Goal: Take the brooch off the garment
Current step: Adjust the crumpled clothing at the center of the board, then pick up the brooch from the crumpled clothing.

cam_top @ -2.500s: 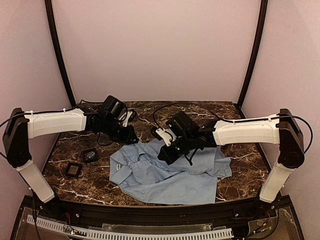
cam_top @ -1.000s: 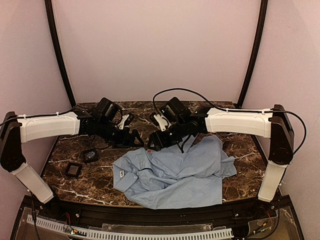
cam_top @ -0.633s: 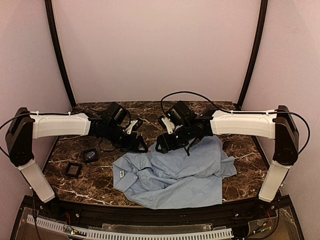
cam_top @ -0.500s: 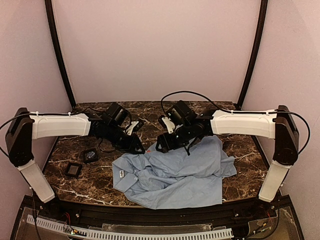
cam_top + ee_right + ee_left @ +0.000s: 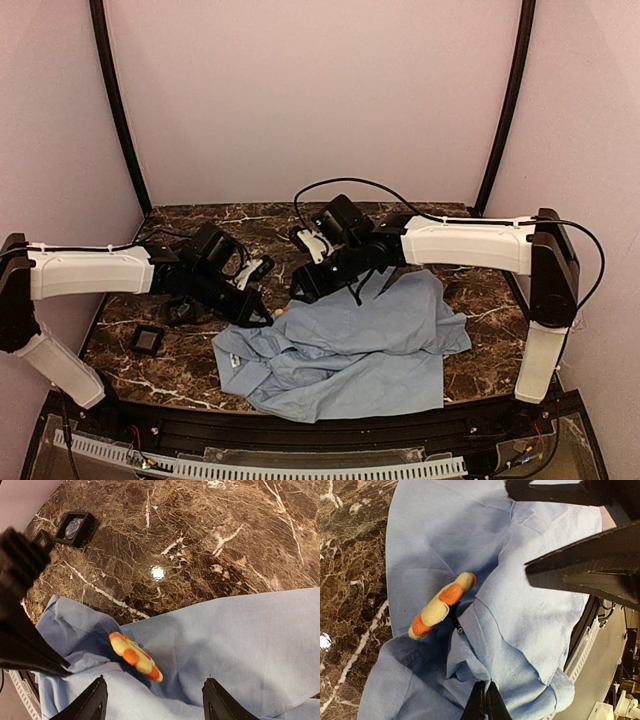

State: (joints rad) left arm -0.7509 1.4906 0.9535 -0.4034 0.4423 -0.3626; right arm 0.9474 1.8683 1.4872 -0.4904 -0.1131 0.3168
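Note:
The light blue garment point(image 5: 350, 345) lies crumpled on the marble table. The brooch point(image 5: 442, 606), with orange and yellow petals, stands edge-on, pinned to a raised fold near the shirt's far-left edge. My left gripper point(image 5: 485, 702) is shut on a fold of the garment point(image 5: 520, 630) just beside the brooch. In the top view the left gripper point(image 5: 262, 318) sits at the shirt's left edge. My right gripper point(image 5: 157, 700) hangs open just above the brooch point(image 5: 135, 656), one finger on either side and neither touching it. From above, the right gripper point(image 5: 300, 290) is close to the left one.
Two small black square pads point(image 5: 148, 340) point(image 5: 180, 310) lie on the table left of the shirt; one of them point(image 5: 75, 527) also shows in the right wrist view. Bare marble table point(image 5: 300, 225) extends behind the shirt. The left gripper's dark body point(image 5: 20, 630) fills the left edge of the right wrist view.
My left gripper has shut on a shirt fold and drawn back to the near left, dragging the shirt's left edge with it. The right gripper has shifted left over the brooch and stays open.

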